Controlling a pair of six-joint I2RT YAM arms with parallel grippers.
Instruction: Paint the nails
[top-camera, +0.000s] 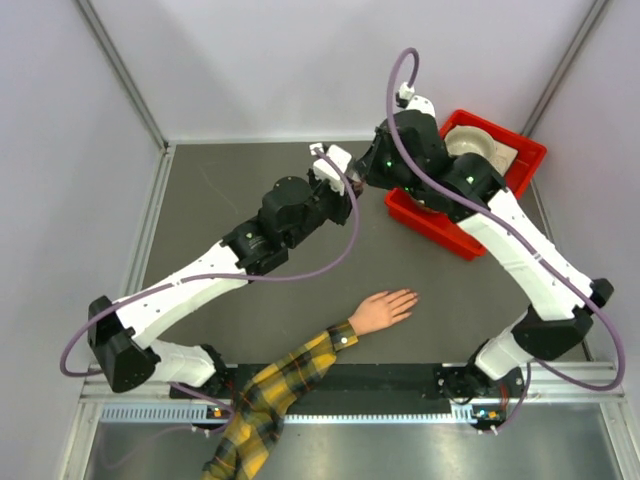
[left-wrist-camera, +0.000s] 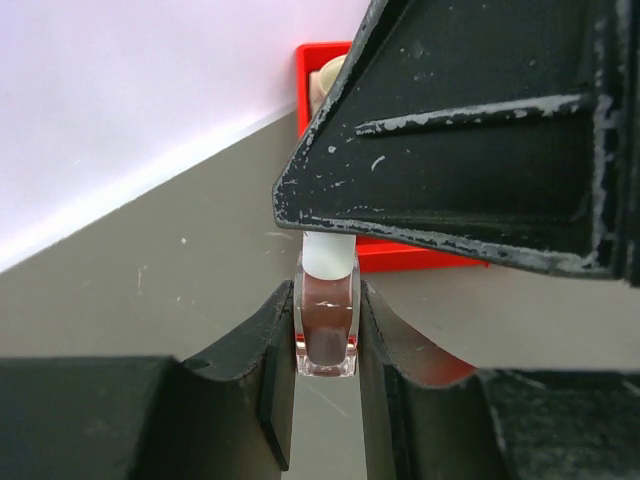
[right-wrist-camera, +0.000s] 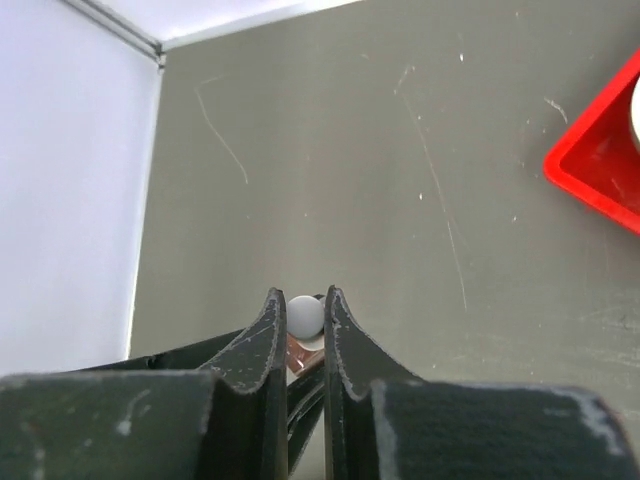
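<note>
The pale mannequin hand (top-camera: 384, 310) with a yellow plaid sleeve (top-camera: 270, 400) lies at the table's near middle; its nails are too small to make out. My left gripper (left-wrist-camera: 326, 345) is shut on a small bottle of dark red nail polish (left-wrist-camera: 327, 320), held above the table at the back middle (top-camera: 352, 190). My right gripper (right-wrist-camera: 304, 318) is at the bottle's white cap (right-wrist-camera: 305, 315). Both grippers meet at the bottle, far from the hand.
A red bin (top-camera: 520, 160) holding a pale bowl (top-camera: 480, 140) stands at the back right, just behind the right arm. It shows in the left wrist view (left-wrist-camera: 430, 255) and the right wrist view (right-wrist-camera: 600, 165). White walls enclose the grey table (top-camera: 250, 310).
</note>
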